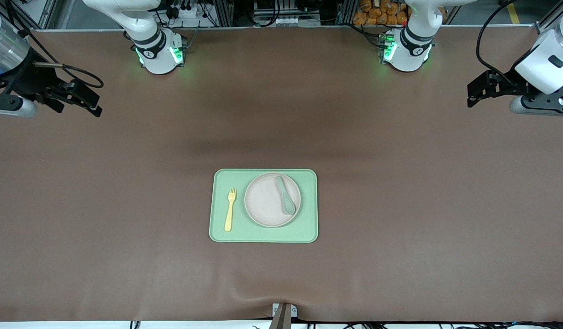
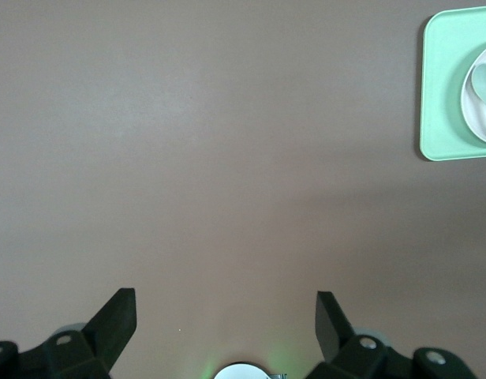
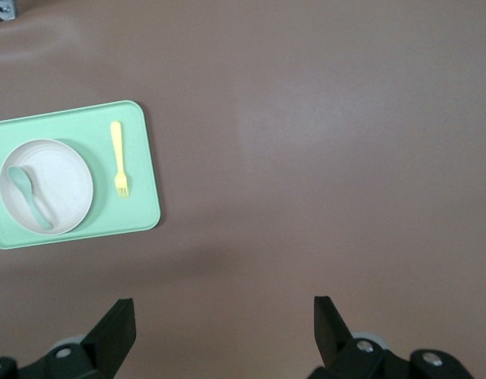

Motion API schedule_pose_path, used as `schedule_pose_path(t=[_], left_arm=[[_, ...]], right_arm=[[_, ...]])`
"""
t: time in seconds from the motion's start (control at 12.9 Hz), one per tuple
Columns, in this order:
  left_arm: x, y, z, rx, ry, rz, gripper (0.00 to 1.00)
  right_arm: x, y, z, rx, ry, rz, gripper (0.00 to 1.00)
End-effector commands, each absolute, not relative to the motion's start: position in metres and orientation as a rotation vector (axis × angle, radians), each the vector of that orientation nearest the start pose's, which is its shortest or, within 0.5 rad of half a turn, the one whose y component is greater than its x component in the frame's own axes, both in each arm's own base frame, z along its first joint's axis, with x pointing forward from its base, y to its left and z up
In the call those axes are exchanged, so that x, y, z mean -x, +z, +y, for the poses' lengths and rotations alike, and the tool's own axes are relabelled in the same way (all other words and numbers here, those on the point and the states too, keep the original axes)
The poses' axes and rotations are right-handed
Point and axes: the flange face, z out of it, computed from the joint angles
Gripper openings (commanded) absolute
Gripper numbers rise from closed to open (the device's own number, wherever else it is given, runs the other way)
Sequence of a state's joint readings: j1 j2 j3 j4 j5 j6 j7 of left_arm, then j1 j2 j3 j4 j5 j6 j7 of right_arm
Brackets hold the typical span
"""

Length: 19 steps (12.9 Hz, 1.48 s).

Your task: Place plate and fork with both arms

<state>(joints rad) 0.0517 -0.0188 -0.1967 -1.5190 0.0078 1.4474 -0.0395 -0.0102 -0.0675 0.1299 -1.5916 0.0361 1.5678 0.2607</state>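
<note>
The off-white round plate [image 1: 265,201] lies on a light-green tray [image 1: 263,235] at the middle of the table. The pale-yellow fork [image 1: 229,209] lies flat on the tray beside the plate, toward the right arm's end. The right wrist view shows the plate [image 3: 65,178] and the fork [image 3: 117,158]. In the left wrist view only an edge of the plate [image 2: 472,110] shows. My right gripper [image 1: 95,104] hangs open and empty over bare table at its own end, well away from the tray. My left gripper [image 1: 473,93] hangs open and empty over the table at its end. Each wrist view shows wide-apart jaws: left gripper [image 2: 226,304], right gripper [image 3: 223,309].
A grey-green spoon [image 1: 286,196] lies in the plate. A brown mat covers the table around the tray. A small metal bracket [image 1: 284,313] sits at the table edge nearest the front camera. Both arm bases stand along the edge farthest from that camera.
</note>
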Motion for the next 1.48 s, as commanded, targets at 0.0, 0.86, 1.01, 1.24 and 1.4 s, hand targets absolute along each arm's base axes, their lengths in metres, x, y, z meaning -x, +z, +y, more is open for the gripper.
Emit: schedule_pose_path(t=[0.0,0.86,1.01,1.24,1.4], left_arm=[[-0.527,0.652,-0.078,3.135,0.064,0.174,1.0],[-0.527,0.652,-0.077,3.136,0.064,0.165,1.0],[-0.527,0.652,-0.077,3.136,0.066,0.165,1.0],[-0.528,0.652,-0.077,3.136,0.066,0.165,1.0],[-0.528,0.652,-0.076,3.136,0.066,0.162,1.0]], right_arm=[[-0.54,0.658,0.045,3.13,-0.1,0.101,1.0],[-0.541,0.661,0.032,3.151,-0.104,0.107,1.0],[-0.541,0.66,0.033,3.152,-0.096,0.095,1.0],[-0.539,0.66,0.033,3.154,-0.082,0.083,1.0],[-0.54,0.659,0.032,3.154,-0.08,0.091,1.0]])
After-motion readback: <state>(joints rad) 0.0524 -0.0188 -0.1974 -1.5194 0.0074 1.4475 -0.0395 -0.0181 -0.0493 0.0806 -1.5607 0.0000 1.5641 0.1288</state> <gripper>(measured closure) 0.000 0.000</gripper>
